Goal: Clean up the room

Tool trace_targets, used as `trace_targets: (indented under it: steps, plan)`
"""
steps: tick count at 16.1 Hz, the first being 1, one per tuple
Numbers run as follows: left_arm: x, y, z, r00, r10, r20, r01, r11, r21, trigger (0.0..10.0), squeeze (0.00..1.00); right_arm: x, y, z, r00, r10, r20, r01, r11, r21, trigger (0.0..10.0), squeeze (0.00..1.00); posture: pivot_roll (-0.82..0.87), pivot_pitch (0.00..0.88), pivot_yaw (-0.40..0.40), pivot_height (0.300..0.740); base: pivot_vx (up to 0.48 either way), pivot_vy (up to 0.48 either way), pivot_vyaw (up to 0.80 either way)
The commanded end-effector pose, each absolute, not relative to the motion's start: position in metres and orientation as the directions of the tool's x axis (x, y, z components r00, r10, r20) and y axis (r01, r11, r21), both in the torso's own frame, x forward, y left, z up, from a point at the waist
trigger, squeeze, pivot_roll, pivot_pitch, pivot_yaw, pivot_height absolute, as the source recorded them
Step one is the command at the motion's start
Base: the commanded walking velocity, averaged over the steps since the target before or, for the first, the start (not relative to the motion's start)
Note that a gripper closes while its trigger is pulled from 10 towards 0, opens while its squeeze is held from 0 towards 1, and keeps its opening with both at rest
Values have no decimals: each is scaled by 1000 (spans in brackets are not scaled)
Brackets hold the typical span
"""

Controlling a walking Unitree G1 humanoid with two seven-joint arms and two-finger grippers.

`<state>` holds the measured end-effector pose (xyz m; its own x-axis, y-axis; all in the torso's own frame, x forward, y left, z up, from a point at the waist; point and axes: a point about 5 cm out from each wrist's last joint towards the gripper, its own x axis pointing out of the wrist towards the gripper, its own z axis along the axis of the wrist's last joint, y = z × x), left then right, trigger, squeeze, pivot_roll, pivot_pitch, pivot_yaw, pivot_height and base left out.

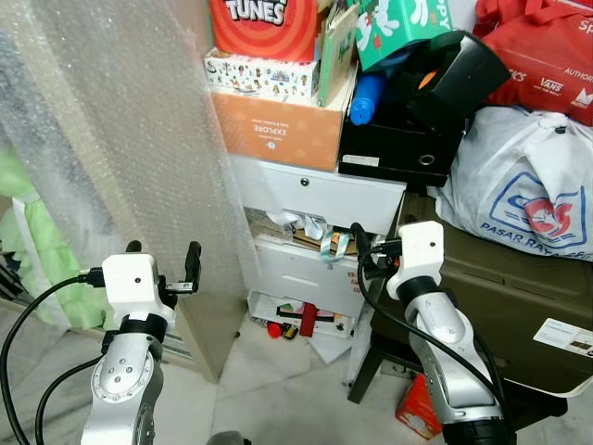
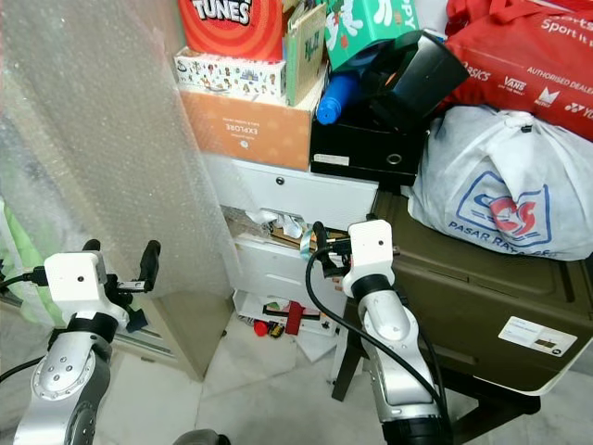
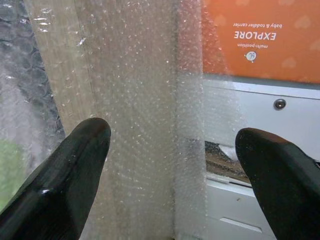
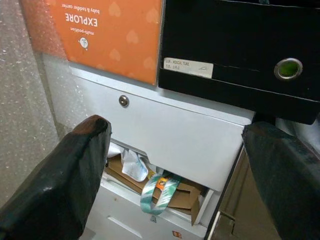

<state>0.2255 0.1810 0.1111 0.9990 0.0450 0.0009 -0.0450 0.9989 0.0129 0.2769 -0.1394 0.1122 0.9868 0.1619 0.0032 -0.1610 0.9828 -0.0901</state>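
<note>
White drawer unit [image 1: 320, 199] = landmark, its middle drawer part open w/ papers and a teal ribbon [image 4: 157, 192] spilling out. Right gripper [image 4: 175, 165] in front of it, fingers spread wide, holding nothing. Left gripper [image 3: 170, 165] also spread, facing bubble-wrapped panel [image 1: 120, 139] left of unit. Orange box [image 1: 278, 125] and black binder [image 1: 389, 139] on top; olive crate [image 1: 510, 297] right; red litter [image 1: 306, 320] on floor below.

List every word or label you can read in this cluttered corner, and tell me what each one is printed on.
"TUNES": red box on top of the pile.
"EXPLORE" and "baby & toddler carrier": orange box.
"PASAR RAYA": white plastic bag.
"VANS": red bag.
Small white label on the black file box: too small to read.
</note>
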Motion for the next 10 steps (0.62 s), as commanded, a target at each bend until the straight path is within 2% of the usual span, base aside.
trace_targets:
  steps: [1, 10]
  plan:
    - [228, 182, 108, 999, 38, -25, -38, 999, 6, 10000, 0, 281, -141, 112, 989, 149, -13, -150, 984, -91, 10000, 0, 15, 6, -3, 740, 0, 0, 0]
    - [230, 182, 101, 997, 32, -72, -34, 999, -21, 10000, 0, 283, -142, 109, 990, 137, -36, -139, 987, -76, 10000, 0, 17, 0, -2, 740, 0, 0, 0]
